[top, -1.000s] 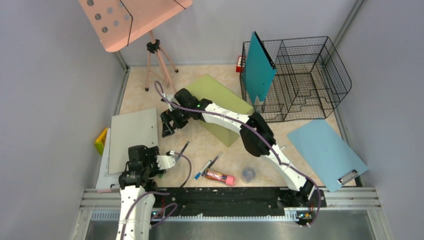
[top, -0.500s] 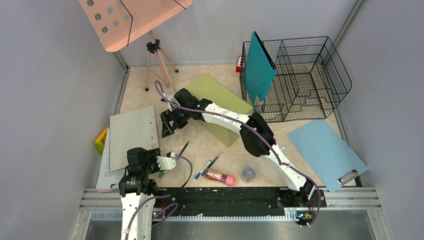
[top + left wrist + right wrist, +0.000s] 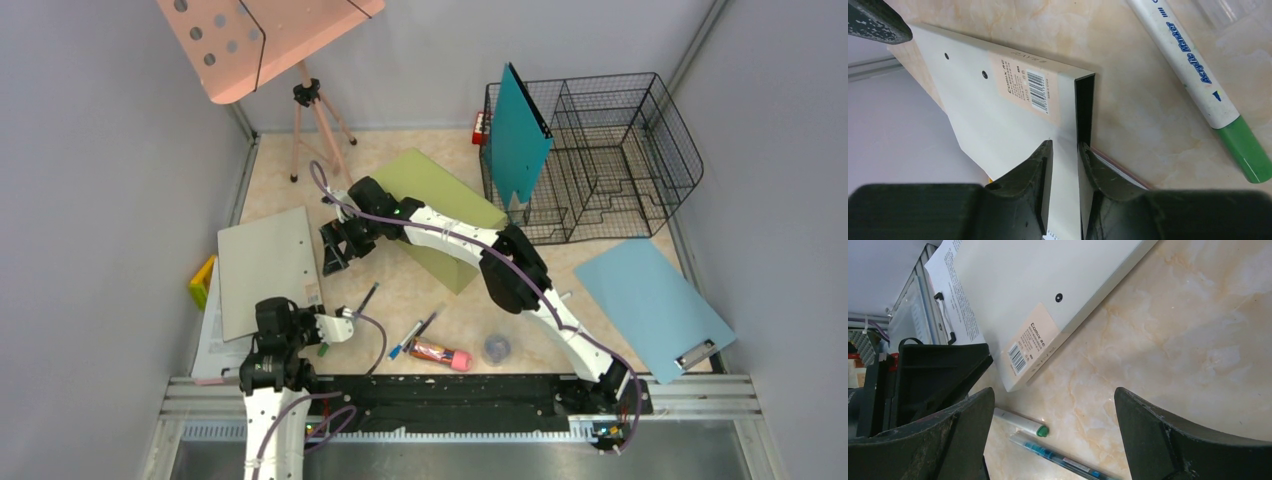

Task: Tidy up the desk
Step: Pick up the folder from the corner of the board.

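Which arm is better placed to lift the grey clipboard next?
Left: the left gripper straddles the near corner of the grey clipboard, jaws narrowly apart; the right gripper hangs open and empty beside its right edge.

You've a beige, marble-veined desk [image 3: 395, 285]. At left, a pale grey folder [image 3: 265, 270] bearing a peach barcode label [image 3: 1028, 85]; near it, a white marker [image 3: 1190, 60] capped green. Far right: teal clipboard [image 3: 518, 135], black wire basket [image 3: 600, 80]; olive box [image 3: 440, 185] centre.
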Robot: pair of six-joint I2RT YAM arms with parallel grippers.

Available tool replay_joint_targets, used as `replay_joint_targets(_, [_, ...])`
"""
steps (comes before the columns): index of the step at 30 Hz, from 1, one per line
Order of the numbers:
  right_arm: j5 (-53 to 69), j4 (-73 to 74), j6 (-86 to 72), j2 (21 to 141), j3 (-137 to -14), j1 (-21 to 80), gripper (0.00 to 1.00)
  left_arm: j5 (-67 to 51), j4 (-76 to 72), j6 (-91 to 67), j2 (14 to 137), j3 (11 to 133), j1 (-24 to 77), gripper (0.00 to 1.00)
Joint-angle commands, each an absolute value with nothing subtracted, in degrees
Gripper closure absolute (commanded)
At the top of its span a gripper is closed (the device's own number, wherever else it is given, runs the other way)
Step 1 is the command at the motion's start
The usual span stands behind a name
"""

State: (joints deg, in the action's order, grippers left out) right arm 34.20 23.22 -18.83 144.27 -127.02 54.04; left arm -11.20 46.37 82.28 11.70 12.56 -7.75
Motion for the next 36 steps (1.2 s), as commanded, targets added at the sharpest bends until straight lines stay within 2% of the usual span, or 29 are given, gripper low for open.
replay_joint_targets(1, [35.58, 21.96, -19.27, 143.71, -126.47, 52.14, 0.12, -12.76, 43.67, 83.51, 10.30, 11.75, -7.48, 0.68])
replay_joint_targets(9, [35.90, 22.05, -19.42, 143.81, -126.50, 52.16, 0.12, -12.50, 43.23, 86.03, 9.25, 9.47, -7.47, 0.54])
replay_joint_targets(13, [36.09, 21.97, -19.53, 143.90, -126.39, 52.11, 0.12, -12.04, 41.92, 86.16, 9.13, 8.82, -7.51, 0.50])
replay_joint_targets(36, [37.14, 21.63, -20.60, 145.01, -126.30, 52.05, 0.12, -9.78, 40.33, 91.77, 2.43, 2.14, -7.48, 0.54])
